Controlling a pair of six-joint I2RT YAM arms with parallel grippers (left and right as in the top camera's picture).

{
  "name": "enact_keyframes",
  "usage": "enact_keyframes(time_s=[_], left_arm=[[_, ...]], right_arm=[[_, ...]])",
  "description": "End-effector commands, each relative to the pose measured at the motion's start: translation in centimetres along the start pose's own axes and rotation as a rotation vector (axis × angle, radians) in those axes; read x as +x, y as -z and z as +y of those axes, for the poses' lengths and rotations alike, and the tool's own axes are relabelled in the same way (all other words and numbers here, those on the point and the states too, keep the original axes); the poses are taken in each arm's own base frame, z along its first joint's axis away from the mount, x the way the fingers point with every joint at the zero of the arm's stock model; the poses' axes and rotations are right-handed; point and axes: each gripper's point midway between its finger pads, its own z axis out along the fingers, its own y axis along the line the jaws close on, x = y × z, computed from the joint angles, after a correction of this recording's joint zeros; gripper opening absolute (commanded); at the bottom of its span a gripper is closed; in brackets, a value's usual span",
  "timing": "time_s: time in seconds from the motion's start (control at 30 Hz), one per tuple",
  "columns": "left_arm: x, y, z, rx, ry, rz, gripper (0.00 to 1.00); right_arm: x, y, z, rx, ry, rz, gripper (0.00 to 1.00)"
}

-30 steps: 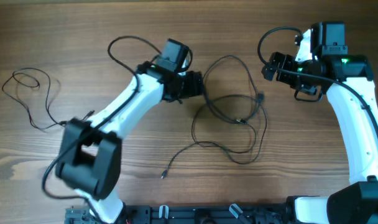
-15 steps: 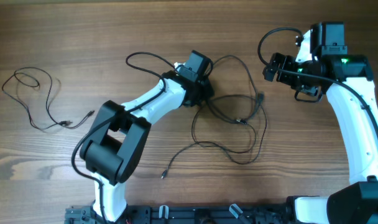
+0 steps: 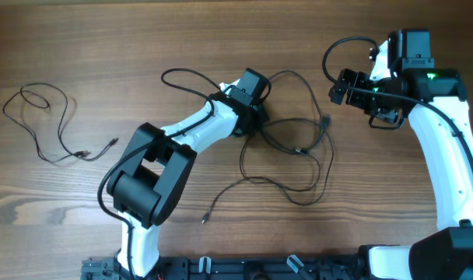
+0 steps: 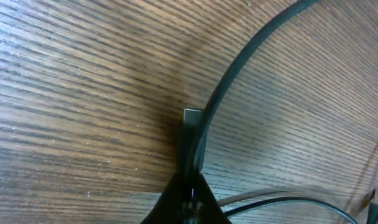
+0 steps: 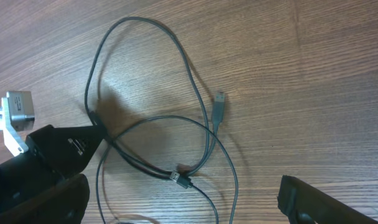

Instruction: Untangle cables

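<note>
A tangle of thin black cables (image 3: 291,148) lies in loose loops at the table's middle, with small plugs (image 3: 301,151) at some ends. My left gripper (image 3: 259,118) is at the tangle's left edge. In the left wrist view it (image 4: 194,134) is shut, and a black cable (image 4: 239,62) curves up and right out of the closed fingers. My right gripper (image 3: 341,85) hovers open to the right of the tangle. The right wrist view shows its wide-apart fingers (image 5: 40,186) above the cable loops (image 5: 195,93) and a silver-tipped plug (image 5: 220,99), holding nothing.
A separate thin black cable (image 3: 46,128) lies in wavy loops at the far left. The left arm's own thicker wire (image 3: 182,78) arcs behind it, and the right arm's wire (image 3: 334,50) loops at the back right. Bare wooden table (image 3: 392,194) surrounds the tangle.
My left arm came down and slightly right at the tangle's left edge, and its jaws closed there. The right arm stayed still and open.
</note>
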Motion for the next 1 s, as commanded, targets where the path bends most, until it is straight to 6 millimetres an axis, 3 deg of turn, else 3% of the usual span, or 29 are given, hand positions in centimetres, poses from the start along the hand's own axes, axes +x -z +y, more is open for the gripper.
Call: enact_keyframes(time_s=[0.0, 0.07, 0.2, 0.3, 0.43, 0.53, 0.63, 0.73, 0.83, 0.97], left_arm=[[0.2, -1.0, 1.6, -0.065, 0.001, -0.006, 0.04], [-0.7, 0.1, 1.4, -0.058, -0.005, -0.028, 0.04], [-4.3, 6.3, -0.6, 0.033, -0.117, -0.140, 0.04], [-6.0, 13.5, -2.4, 0.129, -0.212, -0.239, 0.04], [-4.0, 24.6, -6.8, 0.433, -0.364, -0.293, 0.04], [-3.2, 30.5, -7.6, 0.545, -0.398, -0.375, 0.04], [-2.8, 35.9, -7.4, 0.629, -0.411, -0.475, 0.04], [-3.4, 39.3, -6.8, 0.673, -0.401, -0.565, 0.04], [-4.6, 41.4, -5.7, 0.681, -0.374, -0.637, 0.04], [-6.6, 43.0, -3.8, 0.664, -0.307, -0.704, 0.04]], right_arm=[[-0.9, 1.4, 0.2, 0.005, 0.011, -0.052, 0.99], [-0.8, 1.4, 0.2, 0.006, 0.032, -0.048, 1.00], [0.0, 1.4, -0.1, 0.014, 0.082, -0.014, 1.00], [0.3, 1.4, 0.0, 0.011, 0.083, -0.004, 0.99], [1.2, 1.5, 2.3, -0.116, 0.165, 0.034, 0.99], [1.8, 1.8, 4.0, -0.216, 0.168, 0.059, 0.99], [2.7, 2.9, 7.2, -0.424, 0.265, 0.080, 0.95], [3.3, 3.9, 9.1, -0.550, 0.326, 0.088, 0.93], [4.4, 5.2, 11.4, -0.690, 0.415, 0.093, 0.90], [5.9, 5.8, 13.2, -0.726, 0.499, 0.102, 0.89]])
